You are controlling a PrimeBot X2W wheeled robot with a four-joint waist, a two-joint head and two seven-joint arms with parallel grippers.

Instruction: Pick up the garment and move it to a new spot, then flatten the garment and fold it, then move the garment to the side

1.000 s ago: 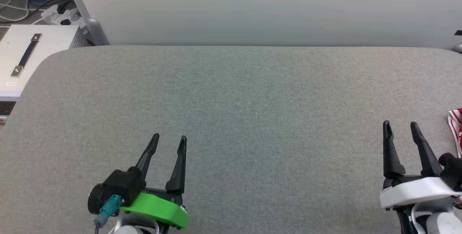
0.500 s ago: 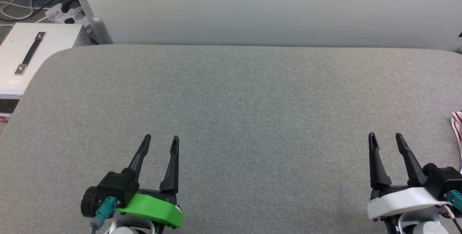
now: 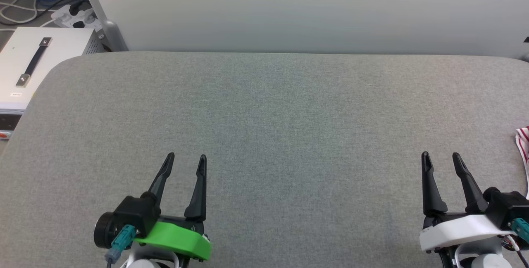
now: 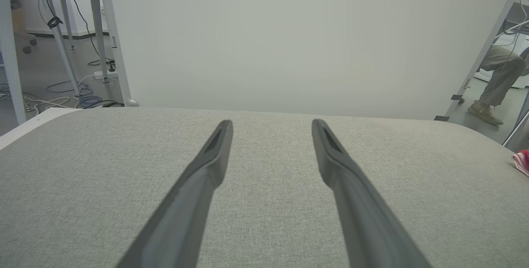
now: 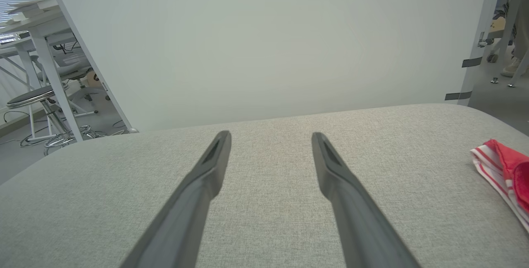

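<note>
Your left tool (image 3: pixel 186 156) and right tool (image 3: pixel 440 155) both spread, empty, over the grey fabric bench (image 3: pixel 264 115); red thin-fabric T-shirt with striped trim (image 5: pixel 504 164) lies at the right edge, so your reach could nudge it off.

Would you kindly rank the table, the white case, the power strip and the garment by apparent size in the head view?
1. table
2. white case
3. power strip and garment: both look small and alike. The garment is cut off by the frame edge, so I leave them unranked.
</note>
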